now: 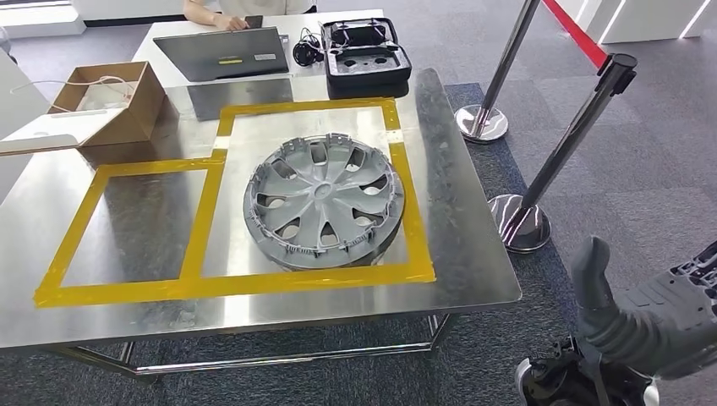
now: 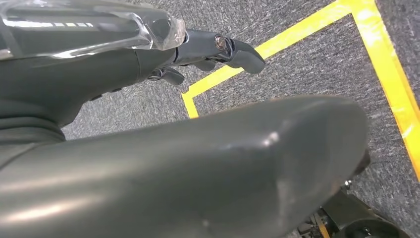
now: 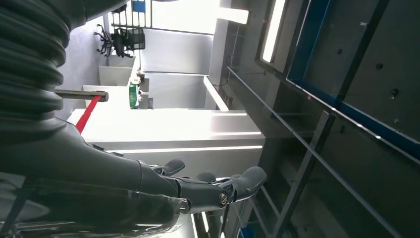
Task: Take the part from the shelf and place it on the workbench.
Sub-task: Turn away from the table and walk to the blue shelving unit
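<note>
One grey wheel cover lies flat inside our bench's right yellow-taped square; bare steel surrounds it. Our right robot hand and left robot hand hold nothing, fingers apart.

Our head view looks down on the counter; our wrist views sit close behind each hand, facing carpet and ceiling.

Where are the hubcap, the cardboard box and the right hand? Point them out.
hubcap (image 1: pixel 324 193): head view, centre hub.
cardboard box (image 1: pixel 145 110): head view, side wall.
right hand (image 1: pixel 630 317): head view, ribbed grey cover.
</note>
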Robot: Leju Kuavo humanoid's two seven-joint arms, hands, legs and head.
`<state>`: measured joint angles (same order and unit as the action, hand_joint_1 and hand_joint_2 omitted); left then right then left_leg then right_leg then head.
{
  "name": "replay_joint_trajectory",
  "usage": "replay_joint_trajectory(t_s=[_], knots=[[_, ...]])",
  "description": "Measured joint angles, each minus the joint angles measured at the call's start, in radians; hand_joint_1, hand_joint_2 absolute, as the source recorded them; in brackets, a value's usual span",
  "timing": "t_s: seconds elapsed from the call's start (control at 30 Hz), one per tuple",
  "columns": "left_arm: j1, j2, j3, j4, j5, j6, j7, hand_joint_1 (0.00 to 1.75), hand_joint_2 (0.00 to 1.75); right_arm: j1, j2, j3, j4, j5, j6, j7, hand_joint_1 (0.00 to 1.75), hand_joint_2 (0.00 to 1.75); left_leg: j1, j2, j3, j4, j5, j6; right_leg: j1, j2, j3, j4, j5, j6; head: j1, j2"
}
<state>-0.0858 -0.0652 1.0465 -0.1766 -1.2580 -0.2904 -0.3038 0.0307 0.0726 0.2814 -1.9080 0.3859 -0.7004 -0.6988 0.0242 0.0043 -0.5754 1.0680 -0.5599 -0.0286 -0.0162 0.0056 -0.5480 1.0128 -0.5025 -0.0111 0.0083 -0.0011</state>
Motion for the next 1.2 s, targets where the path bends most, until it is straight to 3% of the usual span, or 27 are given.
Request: replay_joint_trajectory(t_s=[0.07, 0.1, 0.13, 0.17, 0.27, 0.33, 0.43, 0.57, 0.63, 0.7, 0.73, 0.77, 0.8, 0.87, 0.93, 1.03, 1.1, 1.13, 1.2], knots=[[0.001, 0.001, 0.000, 0.000, -0.003, 0.001, -0.002, 0.00, 0.00, 0.000, 0.000, -0.002, 0.001, -0.001, 0.000, 0.000, 0.00, 1.75, -0.001, -0.001, -0.067, 0.138, -0.067, -0.001, 0.003, -0.001, -0.003, 0.000, 0.001, -0.006, -0.001, 0.000], [0.002, 0.001, 0.000, 0.000, -0.004, 0.001, -0.004, 0.00, 0.00, 0.000, 0.000, -0.002, 0.002, -0.001, 0.000, 0.000, 0.00, 1.75, -0.001, -0.001, -0.097, 0.196, -0.085, 0.000, 0.005, -0.001, -0.004, 0.000, 0.001, -0.007, -0.001, 0.000], [0.002, 0.001, 0.000, 0.000, -0.005, 0.002, -0.006, 0.00, 0.00, 0.001, 0.000, -0.003, 0.004, -0.001, 0.000, 0.000, 0.00, 1.75, -0.002, -0.001, -0.111, 0.221, -0.084, 0.001, 0.007, 0.000, -0.005, 0.001, 0.001, -0.007, -0.001, 0.000], [0.003, 0.001, 0.000, 0.000, -0.006, 0.003, -0.008, 0.00, 0.00, 0.002, 0.000, -0.004, 0.004, -0.001, 0.000, 0.000, 0.00, 1.75, -0.003, -0.001, -0.105, 0.202, -0.063, 0.004, 0.009, 0.000, -0.004, 0.001, 0.001, -0.008, -0.001, 0.000], [0.002, 0.005, 0.000, 0.000, -0.008, 0.006, -0.011, 0.00, 0.00, 0.002, 0.003, -0.005, 0.005, 0.002, 0.000, 0.000, 0.00, 1.75, -0.011, -0.003, -0.009, 0.004, 0.032, 0.020, 0.015, 0.003, -0.001, 0.002, 0.000, -0.005, -0.001, 0.000], [0.000, 0.006, -0.001, 0.000, -0.010, 0.006, -0.011, 0.00, 0.00, 0.003, 0.006, -0.007, 0.005, 0.004, 0.000, 0.000, 0.00, 1.75, -0.016, -0.002, 0.023, -0.066, 0.052, 0.025, 0.018, 0.004, -0.003, 0.004, -0.004, -0.003, 0.000, 0.000], [0.000, 0.006, -0.001, 0.000, -0.011, 0.002, -0.008, 0.00, 0.00, 0.004, 0.008, -0.010, 0.005, 0.006, 0.000, 0.000, 0.00, 1.75, -0.021, -0.001, 0.023, -0.068, 0.052, 0.025, 0.017, 0.004, -0.002, 0.001, -0.005, -0.001, 0.000, 0.000], [-0.001, 0.005, 0.000, 0.000, -0.011, 0.000, -0.006, 0.00, 0.00, 0.004, 0.010, -0.012, 0.004, 0.006, 0.000, 0.000, 0.00, 1.75, -0.018, 0.000, 0.025, -0.073, 0.055, 0.046, 0.013, 0.003, 0.000, 0.002, -0.007, 0.025, 0.001, 0.000], [-0.001, 0.004, 0.000, 0.001, -0.010, 0.000, -0.006, 0.00, 0.00, 0.004, 0.010, -0.013, 0.004, 0.004, 0.000, 0.000, 0.00, 1.75, -0.012, 0.003, 0.027, -0.078, 0.059, 0.054, 0.011, 0.002, -0.033, 0.076, -0.052, 0.036, 0.005, 0.000], [-0.001, 0.004, 0.000, 0.001, -0.007, -0.001, -0.004, 0.00, 0.00, 0.005, 0.010, -0.014, 0.005, 0.000, 0.000, 0.000, 0.00, 1.75, -0.011, 0.005, 0.024, -0.078, 0.059, 0.056, 0.006, 0.002, -0.098, 0.214, -0.116, 0.045, 0.007, 0.000], [0.000, 0.003, 0.000, 0.001, -0.006, -0.001, -0.002, 0.00, 0.00, 0.005, 0.009, -0.014, 0.006, -0.003, 0.000, 0.000, 0.00, 1.75, -0.011, 0.006, 0.024, -0.077, 0.059, 0.056, 0.004, 0.002, -0.124, 0.268, -0.133, 0.048, 0.007, 0.000], [0.001, 0.004, 0.000, 0.001, -0.005, -0.001, 0.000, 0.00, 0.00, 0.005, 0.009, -0.014, 0.006, -0.004, 0.000, 0.000, 0.00, 1.75, -0.010, 0.006, 0.024, -0.077, 0.059, 0.055, 0.001, 0.001, -0.133, 0.287, -0.130, 0.051, 0.007, 0.000], [0.001, 0.004, 0.000, 0.001, -0.005, -0.002, 0.001, 0.00, 0.00, 0.005, 0.009, -0.014, 0.007, -0.006, 0.000, 0.000, 0.00, 1.75, -0.008, 0.006, 0.026, -0.077, 0.058, 0.053, -0.002, 0.001, -0.120, 0.262, -0.108, 0.053, 0.007, 0.000], [0.001, 0.004, 0.000, 0.001, -0.002, -0.002, 0.003, 0.00, 0.00, 0.004, 0.009, -0.014, 0.007, -0.009, 0.000, 0.000, 0.00, 1.75, -0.003, 0.004, 0.031, -0.075, 0.055, 0.044, -0.009, -0.003, -0.050, 0.123, -0.043, 0.056, 0.007, 0.000], [0.000, 0.005, 0.000, 0.001, 0.001, -0.003, 0.005, 0.00, 0.00, 0.003, 0.009, -0.014, 0.008, -0.012, 0.000, 0.000, 0.00, 1.75, -0.002, 0.002, 0.032, -0.071, 0.051, 0.029, -0.009, -0.001, 0.000, 0.018, -0.011, 0.050, 0.007, 0.000], [0.000, 0.005, 0.000, 0.001, 0.001, -0.004, 0.006, 0.00, 0.00, 0.003, 0.009, -0.015, 0.009, -0.013, 0.000, 0.000, 0.00, 1.75, 0.000, 0.001, 0.032, -0.075, 0.054, 0.007, -0.002, 0.003, 0.004, 0.002, -0.011, 0.025, 0.006, 0.000], [0.000, 0.004, 0.000, 0.001, 0.001, -0.004, 0.006, 0.00, 0.00, 0.002, 0.010, -0.015, 0.008, -0.012, 0.000, 0.000, 0.00, 1.75, 0.003, 0.000, 0.023, -0.052, 0.034, -0.001, -0.003, 0.002, 0.006, 0.000, -0.007, 0.010, 0.005, 0.000], [0.000, 0.005, 0.000, 0.001, 0.001, -0.004, 0.006, 0.00, 0.00, 0.001, 0.010, -0.015, 0.008, -0.012, 0.000, 0.000, 0.00, 1.75, 0.003, 0.000, 0.003, -0.009, 0.007, -0.003, -0.004, 0.001, 0.007, -0.001, -0.005, 0.005, 0.004, 0.000], [0.001, 0.005, 0.000, 0.001, 0.001, -0.004, 0.006, 0.00, 0.00, 0.001, 0.011, -0.015, 0.009, -0.012, 0.000, 0.000, 0.00, 1.75, 0.002, -0.001, -0.063, 0.129, -0.060, -0.003, -0.001, 0.001, 0.004, -0.001, -0.004, -0.003, 0.003, 0.000]])
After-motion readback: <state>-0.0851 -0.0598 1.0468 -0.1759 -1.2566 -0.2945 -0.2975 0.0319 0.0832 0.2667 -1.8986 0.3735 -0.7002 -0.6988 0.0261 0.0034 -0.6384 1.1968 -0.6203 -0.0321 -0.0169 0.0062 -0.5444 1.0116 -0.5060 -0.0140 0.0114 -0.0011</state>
